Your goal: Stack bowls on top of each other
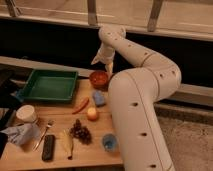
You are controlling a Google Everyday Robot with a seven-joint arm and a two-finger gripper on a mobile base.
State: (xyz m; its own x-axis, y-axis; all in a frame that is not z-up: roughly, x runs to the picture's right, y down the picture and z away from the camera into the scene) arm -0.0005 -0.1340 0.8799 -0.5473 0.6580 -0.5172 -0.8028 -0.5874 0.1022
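Here, the robot's white two-finger gripper (102,63) hangs in the air just past the far right corner of the green rectangular plastic tray (50,85), its fingers spread wide apart and holding nothing. The glossy orange-red round bowl (99,78) sits upright on the light wooden table (57,120) just right of that same tray corner, directly under the gripper and not touching it. The robot's bulky white arm (140,100) curves down well to the right of the tray and blocks the table's right side.

A small blue rectangular sponge (98,97) lies right of the tray's near right corner. A red chilli pepper (81,105) rests near that corner, on the camera's side of the tray, with a round yellow-orange fruit (92,114) to the right of it. Nearer the camera than the tray lie a bunch of dark grapes (81,132), a small blue cup (110,142), a metal fork (44,134) and a black remote control (48,147). A white cylindrical container (26,114) stands near the tray's near left corner.
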